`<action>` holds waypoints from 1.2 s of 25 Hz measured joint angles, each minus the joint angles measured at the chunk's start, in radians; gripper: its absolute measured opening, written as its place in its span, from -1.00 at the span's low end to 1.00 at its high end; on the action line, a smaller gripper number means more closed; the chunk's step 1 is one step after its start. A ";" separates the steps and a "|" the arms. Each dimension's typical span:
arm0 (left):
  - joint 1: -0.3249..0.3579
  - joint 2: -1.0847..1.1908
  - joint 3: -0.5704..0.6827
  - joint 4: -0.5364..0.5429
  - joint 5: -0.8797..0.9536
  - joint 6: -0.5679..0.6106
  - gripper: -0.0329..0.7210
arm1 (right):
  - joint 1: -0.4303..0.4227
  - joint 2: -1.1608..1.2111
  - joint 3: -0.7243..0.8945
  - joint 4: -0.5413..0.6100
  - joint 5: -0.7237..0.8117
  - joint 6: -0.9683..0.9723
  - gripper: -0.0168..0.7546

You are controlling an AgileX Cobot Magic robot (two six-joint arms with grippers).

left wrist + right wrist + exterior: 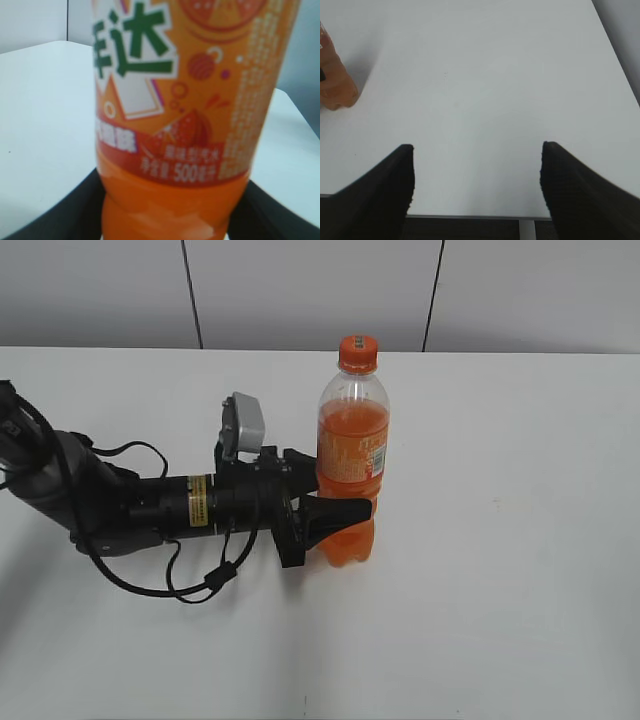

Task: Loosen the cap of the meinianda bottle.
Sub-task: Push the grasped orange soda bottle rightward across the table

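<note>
- Cables and a black arm are seen lying low across the left part of the white tabletop (520, 570) in the exterior view, with a small grey camera box (244, 423) mounted on the wrist.
- At the arm's end, the left pincer (345, 502) is closed on the lower body of the meinianda bottle (352, 455), one black finger (335, 513) lying across the front just under the orange label.
- The bottle is stood upright near the middle of the tabletop, filled with orange drink to its shoulder, and the cap (357, 353) is seated on its neck.
- In the left wrist view, the label and orange body (185, 125) are shown close up and blurred, with dark fingers at both lower corners.
- The right pincer (476, 170) is held wide open and empty above bare tabletop, well apart from the bottle, whose base (335, 82) is caught at the left edge of the right wrist view.
</note>
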 joint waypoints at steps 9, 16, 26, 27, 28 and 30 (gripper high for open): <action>-0.001 0.002 0.000 -0.005 -0.007 0.013 0.18 | 0.000 0.000 0.000 0.000 0.000 0.000 0.57; -0.001 0.002 0.000 0.009 -0.009 0.055 0.18 | 0.000 0.000 0.000 0.000 0.000 0.000 0.57; -0.001 0.003 0.000 0.014 -0.009 0.056 0.18 | 0.000 0.000 0.000 0.000 0.000 0.000 0.57; -0.001 0.003 0.000 0.013 -0.009 0.056 0.18 | 0.000 0.000 0.000 0.004 0.000 0.000 0.57; -0.001 0.003 0.000 0.013 -0.009 0.056 0.18 | 0.000 0.000 0.000 0.014 0.000 0.000 0.57; -0.001 0.003 0.000 0.013 -0.009 0.056 0.18 | 0.000 0.000 0.000 0.036 0.000 0.000 0.57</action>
